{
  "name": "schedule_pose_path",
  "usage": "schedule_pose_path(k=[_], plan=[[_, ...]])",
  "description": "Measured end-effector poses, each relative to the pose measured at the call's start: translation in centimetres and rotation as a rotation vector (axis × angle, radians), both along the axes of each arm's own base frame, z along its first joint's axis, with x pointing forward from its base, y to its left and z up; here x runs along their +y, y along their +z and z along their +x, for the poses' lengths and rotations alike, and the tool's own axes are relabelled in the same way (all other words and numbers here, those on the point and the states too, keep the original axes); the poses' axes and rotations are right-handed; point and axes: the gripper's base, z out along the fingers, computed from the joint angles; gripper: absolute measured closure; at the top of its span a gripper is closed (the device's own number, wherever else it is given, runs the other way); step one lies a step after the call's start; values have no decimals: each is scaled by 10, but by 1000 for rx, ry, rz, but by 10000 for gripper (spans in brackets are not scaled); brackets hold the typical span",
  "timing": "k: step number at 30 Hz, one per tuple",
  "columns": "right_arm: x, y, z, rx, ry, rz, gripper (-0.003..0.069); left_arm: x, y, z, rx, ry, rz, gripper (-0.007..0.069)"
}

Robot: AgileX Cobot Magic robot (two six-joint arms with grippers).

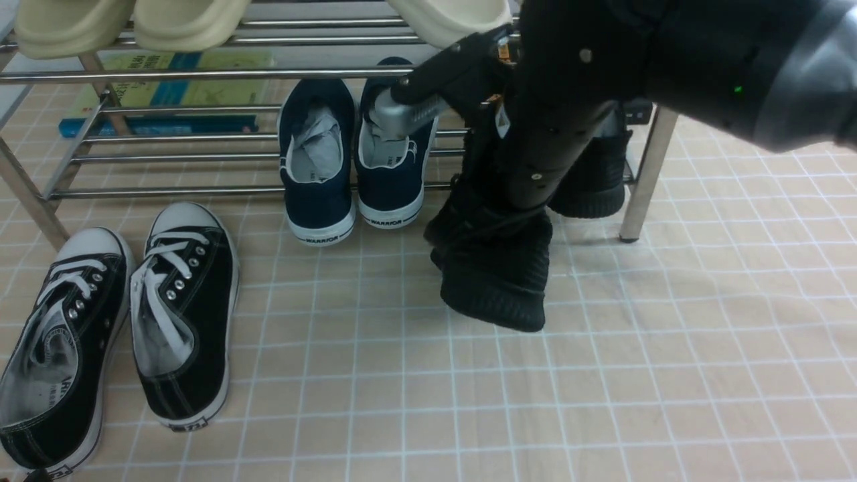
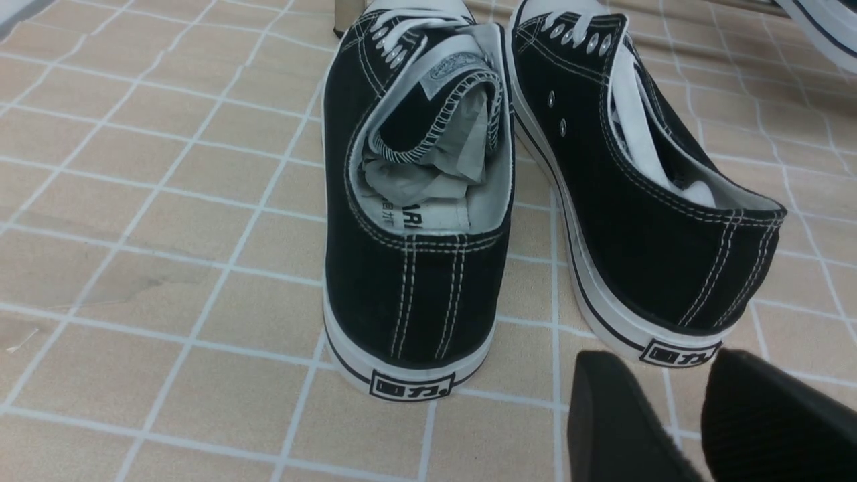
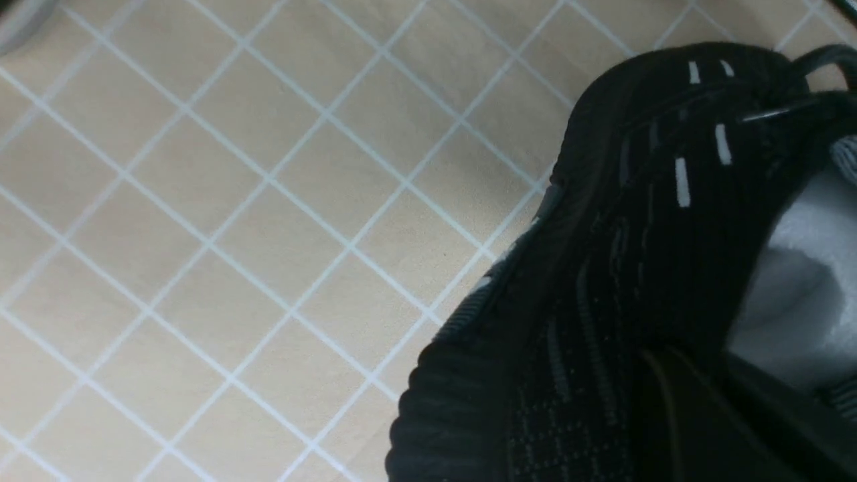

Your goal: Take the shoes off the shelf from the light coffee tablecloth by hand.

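My right gripper (image 1: 501,217) is shut on one all-black knit shoe (image 1: 499,281) and holds it tilted, heel low, in front of the shelf (image 1: 201,73) over the light coffee tablecloth (image 1: 669,368). The right wrist view shows this shoe (image 3: 602,268) close up with its pale grey stuffing (image 3: 803,281); the fingers there are dark and barely distinct. The second black knit shoe (image 1: 592,181) stands on the lower tier by the right leg (image 1: 643,174), partly hidden by my arm. My left gripper (image 2: 659,375) is open and empty, low over the cloth.
Navy WARRIOR shoes (image 1: 318,161) stand on the lower tier left of my right arm. Black canvas sneakers with white toe caps (image 1: 181,314) lie on the cloth at the front left, just ahead of my left gripper (image 2: 415,221). Cream slippers (image 1: 127,23) sit on the upper tier; a book (image 1: 167,100) lies behind.
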Motion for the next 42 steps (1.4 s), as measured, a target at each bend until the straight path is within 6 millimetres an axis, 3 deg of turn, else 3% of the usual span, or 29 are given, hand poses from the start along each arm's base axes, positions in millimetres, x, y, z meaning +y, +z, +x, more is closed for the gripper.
schedule_pose_path(k=[4,10,13,19,21,25,26,27,28,32,36,42], plan=[[9,-21,3,64,40,-15,634,0,0,0,0,0,0,385],[11,-33,-5,207,24,-17,608,0,0,0,0,0,0,385],[13,-34,-7,248,4,6,540,0,0,0,0,0,0,385],[12,-26,-7,243,-22,10,284,0,0,0,0,0,0,385],[11,-21,-5,226,-23,5,272,0,0,0,0,0,0,385],[-1,10,14,111,-65,39,470,0,0,0,0,0,0,385],[-8,18,20,80,-82,47,565,0,0,0,0,0,0,385],[-9,19,21,73,-86,44,578,0,0,0,0,0,0,385],[-22,27,32,34,-121,35,656,0,0,0,0,0,0,385],[-43,29,50,-27,-178,19,658,0,0,0,0,0,0,385],[-58,26,68,-75,-225,26,544,0,0,0,0,0,0,385],[-67,8,95,-162,-251,4,213,0,0,0,0,0,0,385]])
